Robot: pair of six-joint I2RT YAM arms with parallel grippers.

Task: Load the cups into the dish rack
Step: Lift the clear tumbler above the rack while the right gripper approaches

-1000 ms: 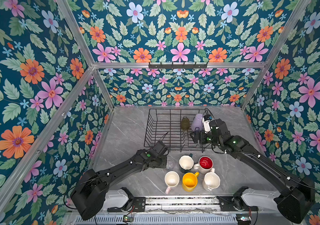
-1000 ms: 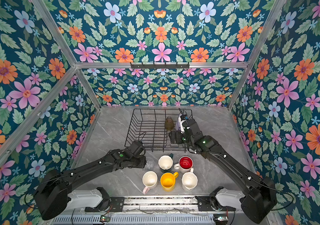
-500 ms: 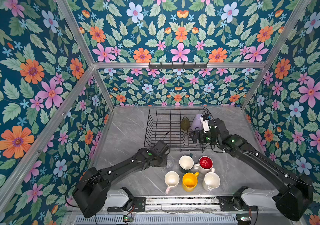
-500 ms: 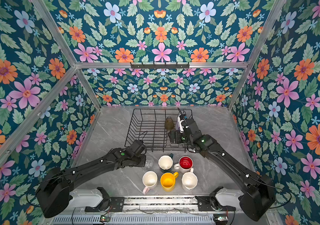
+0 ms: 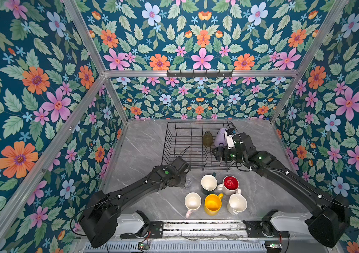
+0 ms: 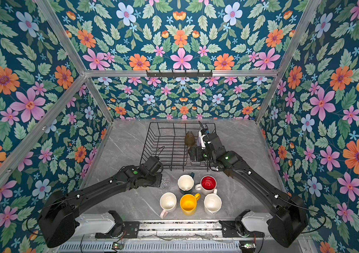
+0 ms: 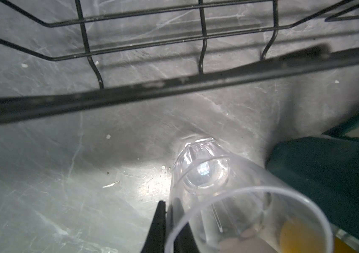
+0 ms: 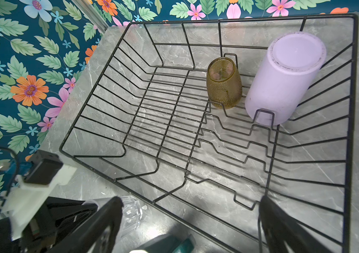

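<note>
Now: left gripper (image 7: 169,204) is clenched on the wall of the clear glass (image 7: 207,175), one finger outside and one inside the rim. The glass stands upright and mouth up, and its base looks to rest on the counter (image 5: 143,149). It sits just outside the near rim of the dish rack (image 5: 169,142), left of that rim's middle, with the dark green mug (image 5: 208,183) just beside it.

Relation that matters: seen from the left gripper, the rack lies straight ahead, away from the robot. Its thick near rim wire crosses the left wrist view just beyond the glass. The glass's long axis is vertical.

Judgement: the next move is up and over that rim, then down into the open left half of the rack floor. A low carry risks catching the base on the rim wire.

Already in the rack toward its far right corner, both mouth down: lilac tumbler (image 8: 283,76) and olive-amber glass (image 8: 223,85). The clear glass probably needs turning over to match.

Right gripper (image 8: 190,200) hangs over the rack's near right part, jaws spread wide and holding nothing. It is well apart from the clear glass, so the left arm is the nearer one.

Other mugs on the counter near its front edge: red-lined (image 5: 230,183), pale pink (image 5: 192,201), yellow (image 5: 212,203), white (image 5: 237,203).
</note>
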